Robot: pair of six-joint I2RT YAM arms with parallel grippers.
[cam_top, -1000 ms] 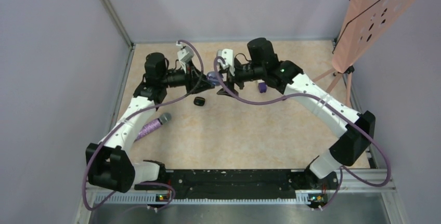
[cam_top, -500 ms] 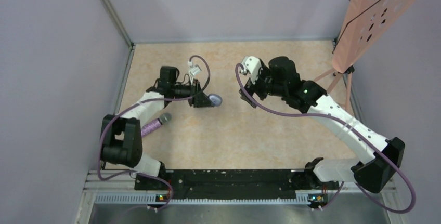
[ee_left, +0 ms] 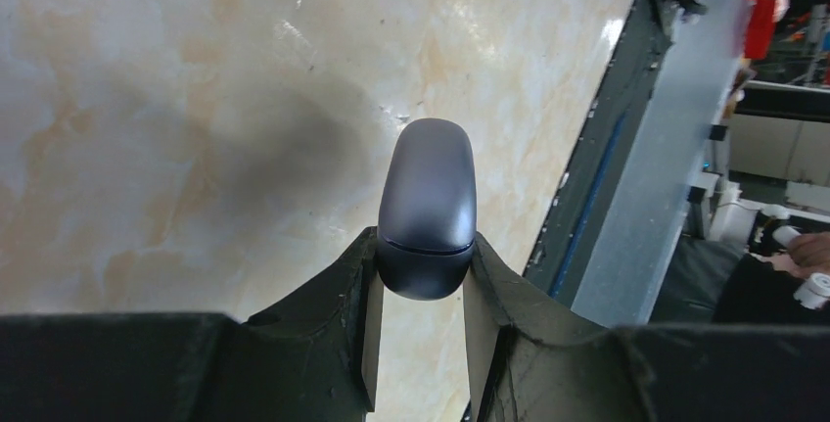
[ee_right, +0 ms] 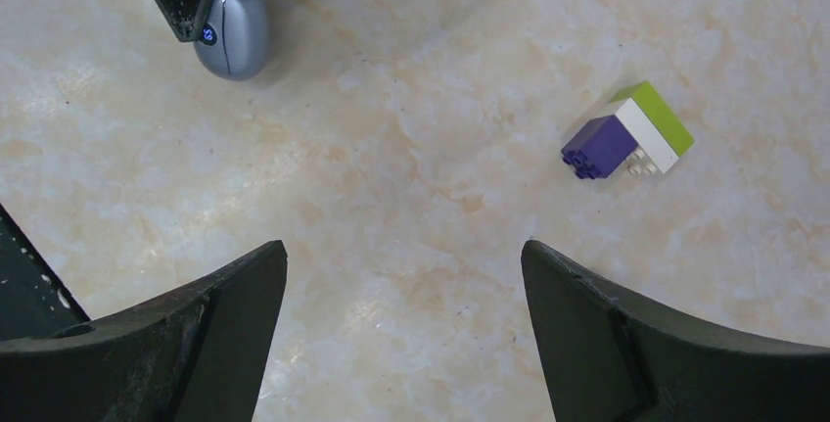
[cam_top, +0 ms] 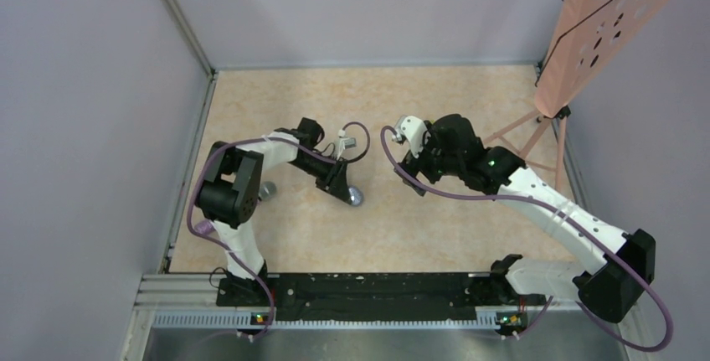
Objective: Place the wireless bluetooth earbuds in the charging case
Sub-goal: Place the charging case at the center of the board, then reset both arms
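Over the tabletop (cam_top: 276,110), overhead view, what stands recorded? (Clerk)
Left jaws pinch the charging case (cam_top: 356,198) near the middle. Right jaws hang spread just to its right, apart from it. No earbuds found in any view. (Inspector)
Left wrist? (Clerk)
Jaws clamp the case across its narrow base, and its long axis runs straight out ahead of them. Smooth satin grey shell, pebble-rounded, lid seam shut. (Inspector)
Right wrist? (Clerk)
Jaws wide, nothing between. Case lies ahead to the upper left, well apart. A studded purple, white and green block (ee_right: 628,132) lies to the right, no part of the task. Tabletop is glossy, beige-marbled. Judgement: the shut case gets set down on the tabletop first, and the left jaws are the pair doing it. (Inspector)
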